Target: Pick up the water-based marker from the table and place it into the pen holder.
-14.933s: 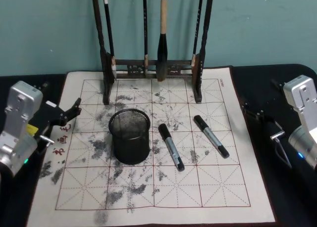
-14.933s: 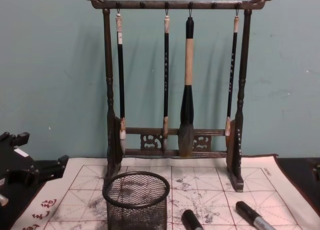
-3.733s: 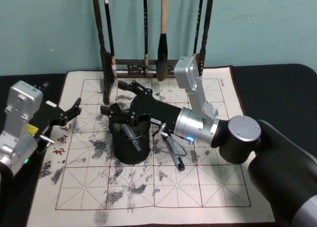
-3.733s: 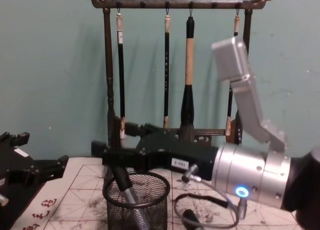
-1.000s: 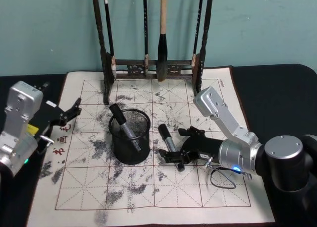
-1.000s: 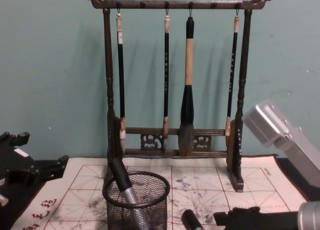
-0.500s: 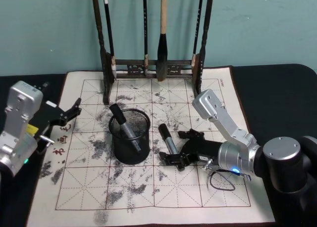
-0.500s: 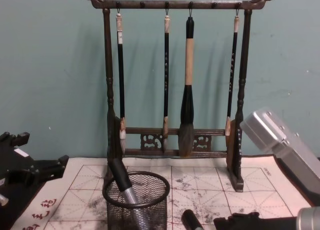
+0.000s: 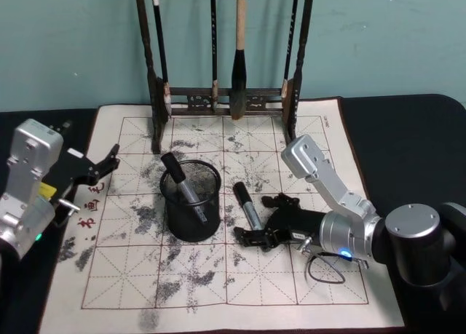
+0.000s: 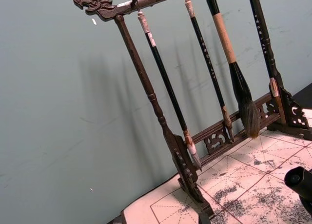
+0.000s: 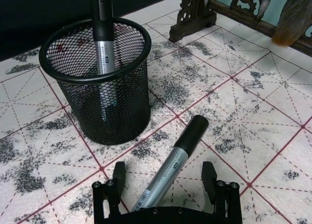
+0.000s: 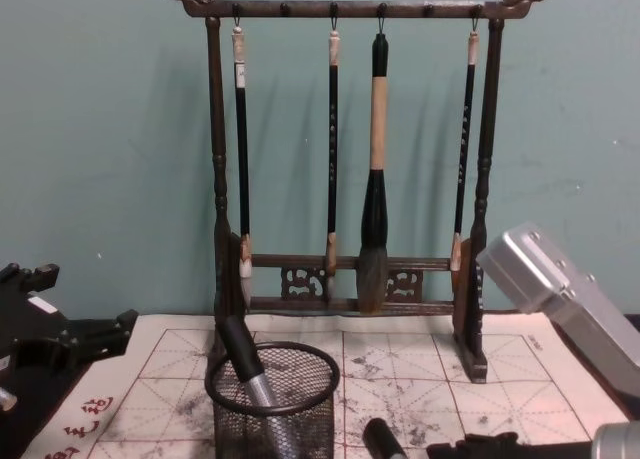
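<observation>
The black mesh pen holder (image 9: 191,203) stands left of centre on the ink-stained mat, also seen in the chest view (image 12: 272,407) and the right wrist view (image 11: 100,87). One water-based marker (image 9: 182,185) leans inside it, cap up. A second marker (image 9: 249,209) lies flat on the mat just right of the holder. My right gripper (image 9: 262,219) is low over this marker's near end, open, its fingers (image 11: 117,177) straddling the barrel (image 11: 170,163) without touching it. My left gripper (image 9: 96,168) rests open at the mat's left edge.
A tall dark wooden brush rack (image 9: 222,97) with several hanging brushes stands at the back of the mat (image 9: 218,290). Black tablecloth surrounds the mat. A grey cable (image 9: 320,265) loops under my right wrist.
One of the two markers that lay on the mat now stands in the pen holder. Over the last second my right gripper has edged left and lower around the remaining marker. Left arm unchanged.
</observation>
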